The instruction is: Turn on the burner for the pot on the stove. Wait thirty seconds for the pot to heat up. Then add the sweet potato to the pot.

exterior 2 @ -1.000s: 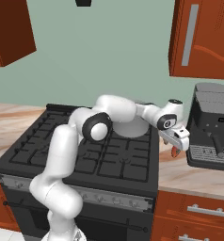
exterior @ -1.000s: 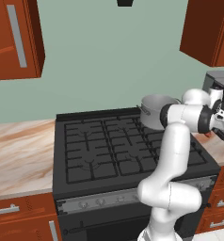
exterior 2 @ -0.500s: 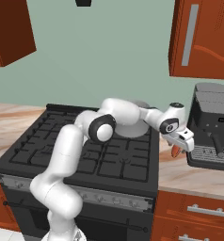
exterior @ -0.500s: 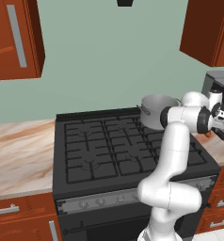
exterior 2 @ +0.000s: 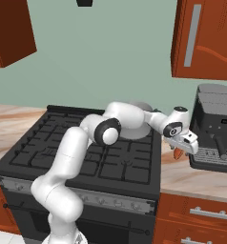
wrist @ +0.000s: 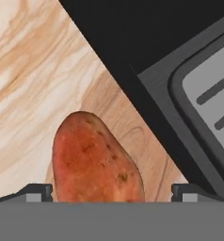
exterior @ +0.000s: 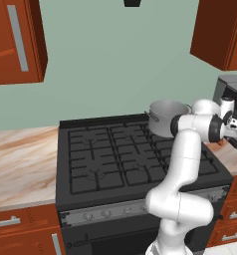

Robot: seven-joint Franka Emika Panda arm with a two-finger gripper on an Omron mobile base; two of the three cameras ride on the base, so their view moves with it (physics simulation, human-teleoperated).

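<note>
The sweet potato (wrist: 97, 162) lies on the marble counter to the right of the stove (exterior: 115, 154), close to a coffee machine. My gripper (exterior 2: 180, 150) hangs low over it, open, with the sweet potato (exterior 2: 177, 154) between the two fingertips (wrist: 36, 192). I cannot tell whether the fingers touch it. The shiny pot (exterior: 168, 117) stands on the stove's back right burner, partly behind my arm, and its rim (exterior 2: 141, 105) shows above my forearm. My gripper (wrist: 111, 194) points down at the counter.
A dark coffee machine (exterior 2: 215, 128) stands on the counter right beside the hand, and its base and drip tray (wrist: 203, 94) lie close to the sweet potato. The stove's knob strip (exterior: 105, 214) runs along its front. Wooden cabinets hang above on both sides.
The hand has sunk slightly lower over the counter beside the coffee machine, closer to the sweet potato. The jaws have stayed open. The pot has not moved.
</note>
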